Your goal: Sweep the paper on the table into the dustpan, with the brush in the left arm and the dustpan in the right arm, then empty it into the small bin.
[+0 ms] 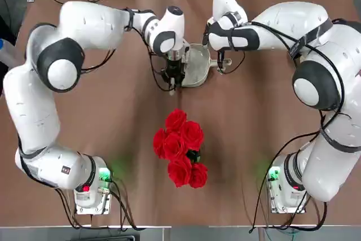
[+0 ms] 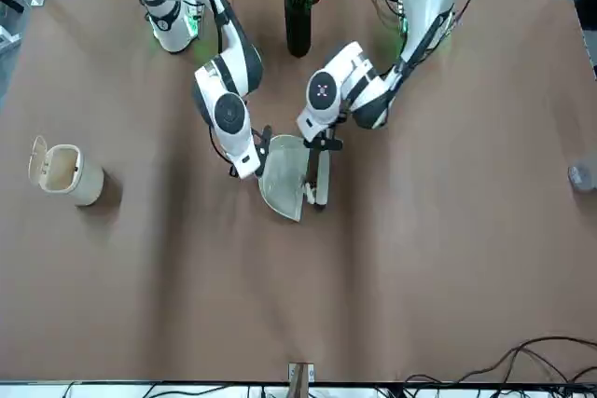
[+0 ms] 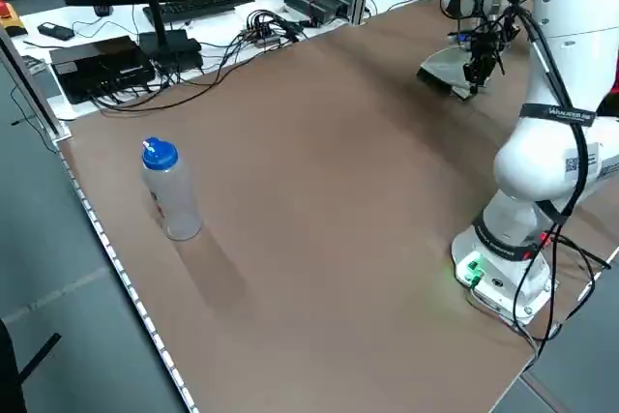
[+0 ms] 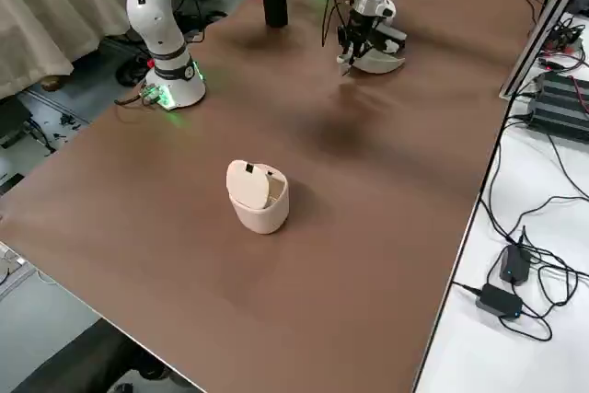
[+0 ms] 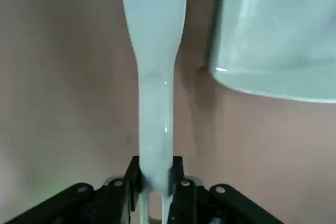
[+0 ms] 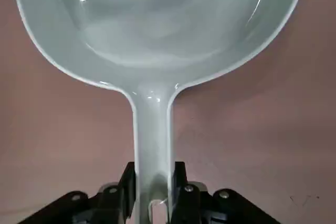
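Note:
The cream dustpan is held up over the brown table at the middle of the far half. My right gripper is shut on its stubby handle, and the pan's bowl looks bare. Right beside the pan's mouth, my left gripper is shut on the white brush by its handle end. In the front view the brush stands near the dustpan's edge. The paper ball shows between the brush and the dustpan in the front view. The small bin stands far off on the right arm's side, its flap lid up.
A bunch of red roses in a dark vase stands between the arm bases, just nearside of the dustpan. A clear bottle with a blue cap stands near the table's left edge. Cables and electronics lie beyond the far edge.

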